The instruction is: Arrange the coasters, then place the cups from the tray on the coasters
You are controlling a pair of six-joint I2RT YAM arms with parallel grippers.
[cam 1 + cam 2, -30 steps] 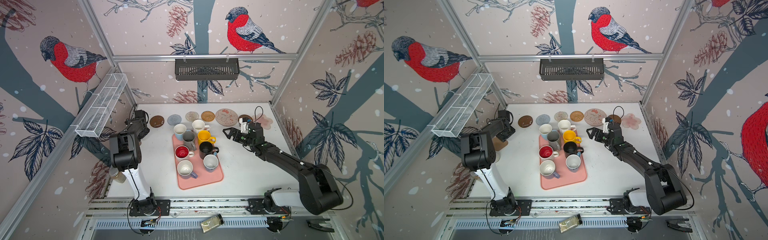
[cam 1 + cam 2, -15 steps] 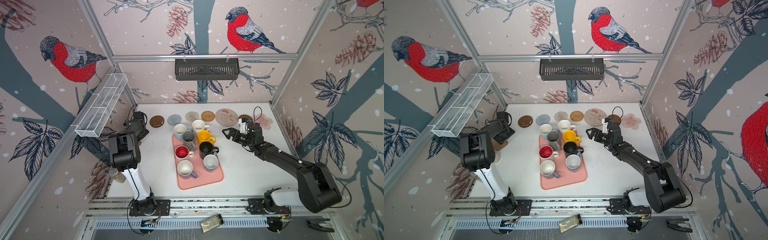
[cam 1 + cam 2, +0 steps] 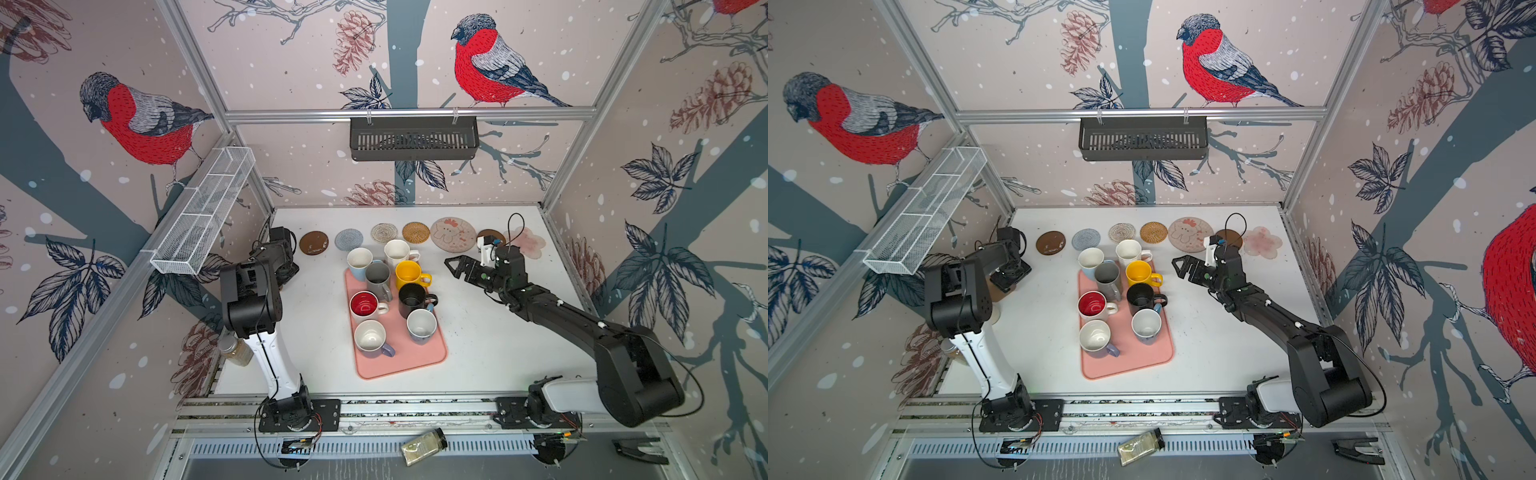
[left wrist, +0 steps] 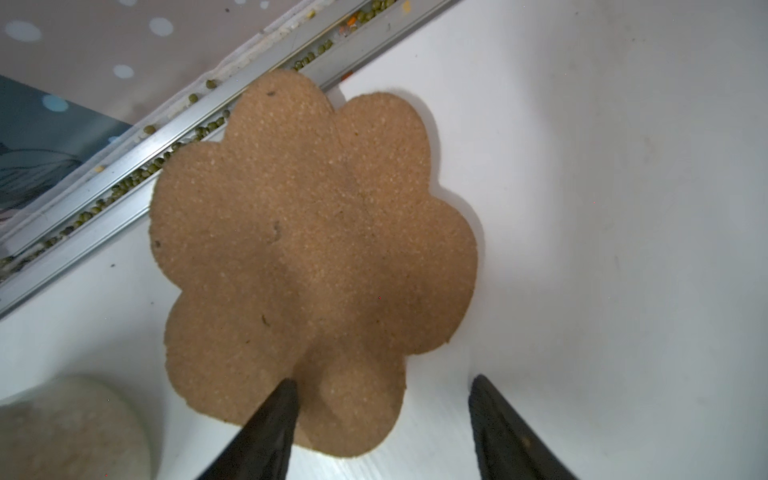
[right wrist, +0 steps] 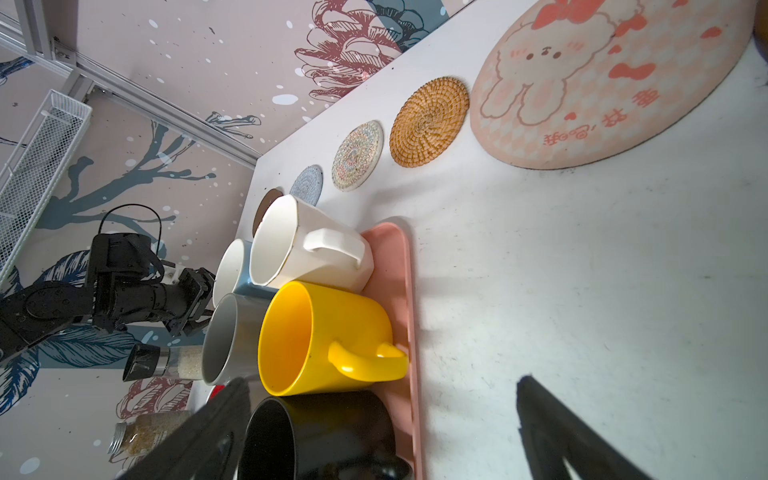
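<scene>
- Coasters (image 3: 416, 232) lie seven in a row along the table's (image 3: 498, 353) far edge; we find the eighth, a tan paw coaster (image 4: 311, 228), flat by the left edge.
- Our left claw (image 4: 384, 380) hangs released over the paw coaster, one finger (image 4: 274, 424) above a lobe, the other beside it.
- Our right claw (image 3: 454, 268) is spread wide, empty, just beside the yellow cup (image 3: 409, 274).
- Cups (image 3: 370, 336) stand bunched on the pink tray (image 3: 399, 365) mid-table.

Left arm (image 3: 249, 307): black joint housings, white lower link. Right arm (image 3: 561, 311): black links, white base segment, looped wrist cable. Right gripper (image 3: 452, 269): black tapered fingers.
</scene>
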